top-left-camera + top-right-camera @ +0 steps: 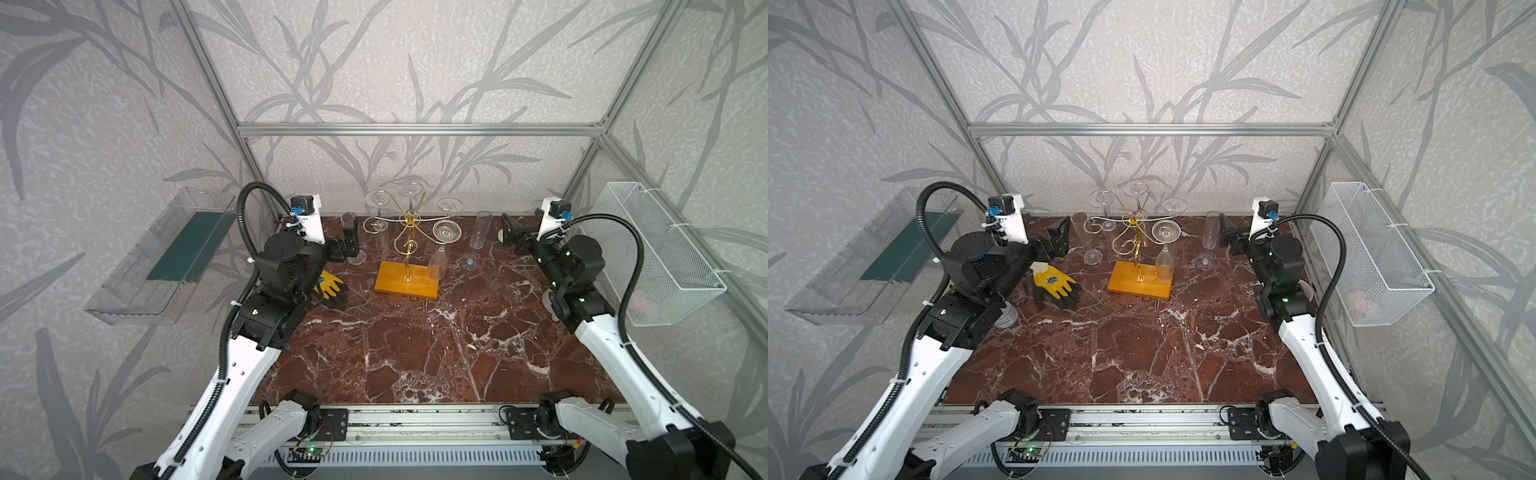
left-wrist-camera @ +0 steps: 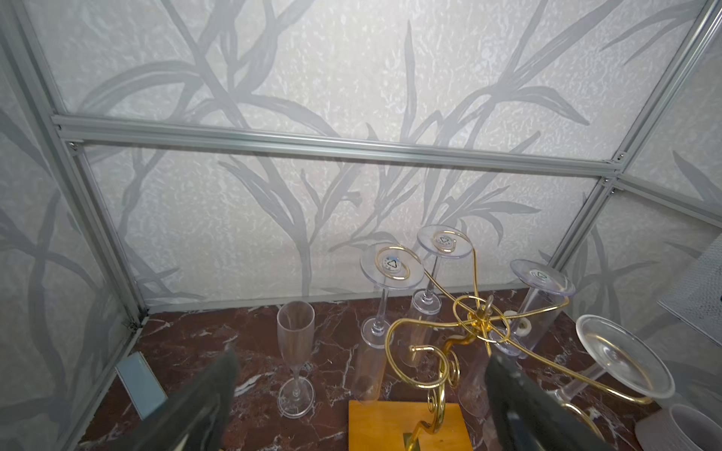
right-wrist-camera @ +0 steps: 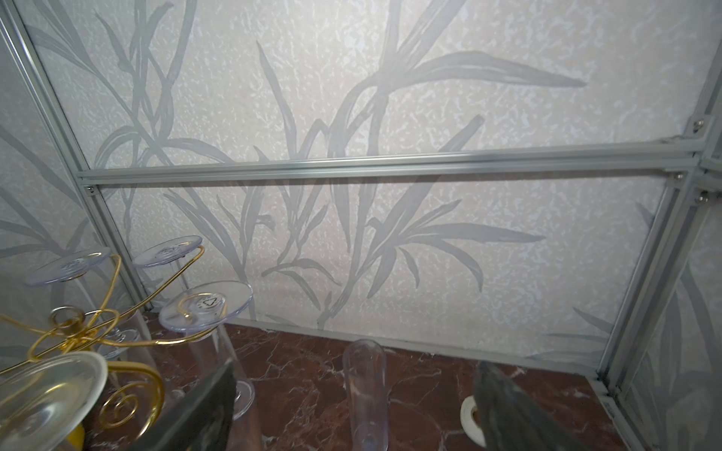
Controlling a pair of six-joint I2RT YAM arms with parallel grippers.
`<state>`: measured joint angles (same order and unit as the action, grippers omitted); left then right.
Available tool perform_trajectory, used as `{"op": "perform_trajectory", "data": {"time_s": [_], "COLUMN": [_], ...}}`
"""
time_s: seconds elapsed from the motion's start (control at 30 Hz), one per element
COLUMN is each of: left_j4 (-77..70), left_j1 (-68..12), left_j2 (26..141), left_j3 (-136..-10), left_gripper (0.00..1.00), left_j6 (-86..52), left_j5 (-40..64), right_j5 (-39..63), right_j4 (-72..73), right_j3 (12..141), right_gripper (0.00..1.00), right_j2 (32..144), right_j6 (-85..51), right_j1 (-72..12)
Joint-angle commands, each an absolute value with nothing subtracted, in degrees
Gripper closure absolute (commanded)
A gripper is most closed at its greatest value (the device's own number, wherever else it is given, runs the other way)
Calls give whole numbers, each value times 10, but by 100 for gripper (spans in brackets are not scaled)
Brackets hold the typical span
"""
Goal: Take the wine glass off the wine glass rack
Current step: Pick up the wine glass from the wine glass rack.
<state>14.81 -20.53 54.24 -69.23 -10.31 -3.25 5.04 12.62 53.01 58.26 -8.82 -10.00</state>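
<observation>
Right claw (image 1: 509, 232): spread wide, pinching nothing, high over the far right of the table. Points at a tall upright glass (image 3: 363, 384) just ahead of the jaws, touching neither one in the right wrist view. Is on the move, still clear of the rack.

Left claw (image 1: 351, 239): likewise spread and empty, at the far left, about level with the rack's arms. Sits just beside a second upright glass (image 2: 295, 351); cannot tell from the top views whether touching.

Rack (image 1: 409, 232): between the two claws, toward the back wall. Gold wire on a thin stem, fixed to a yellow wooden block (image 1: 407, 284) for steadiness. Carries four glasses, each upside down, foot caught in a curled arm, free to leave only through the curl's open side. Shows two bare curls on the near and left side.

Nearest hanging glass (image 1: 446, 230): on the near right arm, foot up, bowl hanging down beside the block's right end. Lies closer to the right claw, so probably the next one to take. Calls for a pinch on the stem, a slight lift, then a slide out through the open side. Risks dragging the light rack if pulled straight.

Table (image 1: 415, 353): glossy red-brown marble look with white veins. Holds a yellow and black glove (image 1: 1054, 282) by the left arm.

Room: pale panels with grey leaf shapes in an aluminium frame on three sides. Clear plastic tray (image 1: 158, 257) on the left wall, white wire basket (image 1: 660, 257) on the right.
</observation>
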Motion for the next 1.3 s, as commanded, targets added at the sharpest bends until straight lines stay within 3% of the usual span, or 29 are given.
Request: {"op": "perform_trajectory", "data": {"time_s": [0.0, 0.13, 0.37, 0.97, 1.27], "left_j4": [158, 158, 160, 177, 181], "left_j1": [-201, -201, -200, -200, -200], "left_j2": [534, 523, 481, 403, 393], "left_j3": [-684, -660, -607, -532, -519], "left_gripper": [1, 1, 1, 1, 1], "left_j6": [-153, -171, -198, -243, -252], "left_j5": [16, 25, 28, 13, 11], "right_j5": [99, 226, 394, 409, 405], "right_j4": [-36, -106, -57, -8, -4], "right_j3": [573, 622, 635, 709, 726], "right_gripper": [10, 15, 27, 45, 61], "right_j2": [557, 570, 638, 763, 789], "right_j6": [-193, -300, -451, -499, -508], "right_j1": [-98, -98, -103, -171, -172]}}
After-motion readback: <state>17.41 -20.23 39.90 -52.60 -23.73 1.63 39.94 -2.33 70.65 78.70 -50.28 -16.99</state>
